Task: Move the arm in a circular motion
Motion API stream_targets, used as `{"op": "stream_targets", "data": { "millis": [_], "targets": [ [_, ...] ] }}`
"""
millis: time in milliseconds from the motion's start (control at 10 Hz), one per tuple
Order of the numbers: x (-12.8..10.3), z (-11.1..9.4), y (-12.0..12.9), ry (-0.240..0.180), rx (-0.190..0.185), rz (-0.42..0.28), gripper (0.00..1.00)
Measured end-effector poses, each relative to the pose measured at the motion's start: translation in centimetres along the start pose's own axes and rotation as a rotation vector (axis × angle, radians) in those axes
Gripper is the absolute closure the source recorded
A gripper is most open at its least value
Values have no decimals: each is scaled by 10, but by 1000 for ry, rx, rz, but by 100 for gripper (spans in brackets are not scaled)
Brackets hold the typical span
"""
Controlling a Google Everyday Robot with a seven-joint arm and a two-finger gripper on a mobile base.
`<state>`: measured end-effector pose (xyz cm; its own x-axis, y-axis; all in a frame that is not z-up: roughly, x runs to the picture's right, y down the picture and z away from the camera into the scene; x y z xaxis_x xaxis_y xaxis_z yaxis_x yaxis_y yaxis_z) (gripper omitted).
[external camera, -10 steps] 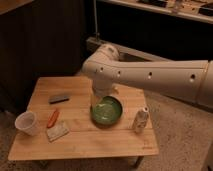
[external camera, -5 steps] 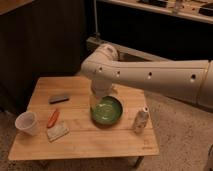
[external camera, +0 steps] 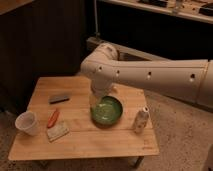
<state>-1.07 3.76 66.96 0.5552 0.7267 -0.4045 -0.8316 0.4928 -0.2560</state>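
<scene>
The cream-white arm (external camera: 150,75) reaches in from the right edge, with small dark holes along its thick segment. It bends at a rounded joint (external camera: 102,60) above the wooden table (external camera: 80,145). From there it drops to the gripper (external camera: 97,99), which hangs just over the left rim of a green bowl (external camera: 108,111). The arm hides most of the gripper.
On the table are a white cup (external camera: 26,122) at the left, an orange stick-like item (external camera: 52,118), a pale flat block (external camera: 58,131), a dark flat bar (external camera: 59,99) and a small white bottle (external camera: 141,119) right of the bowl. Dark cabinets stand behind.
</scene>
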Motion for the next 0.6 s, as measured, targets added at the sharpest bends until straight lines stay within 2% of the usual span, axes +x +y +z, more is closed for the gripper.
{"op": "stream_targets", "data": {
  "millis": [300,400,600],
  "targets": [
    [-24,-4,-18,-49,-30,43,24],
    [-38,-4,-36,-66,-35,68,24],
    [-56,-5,-68,-74,-25,116,24]
  ]
}}
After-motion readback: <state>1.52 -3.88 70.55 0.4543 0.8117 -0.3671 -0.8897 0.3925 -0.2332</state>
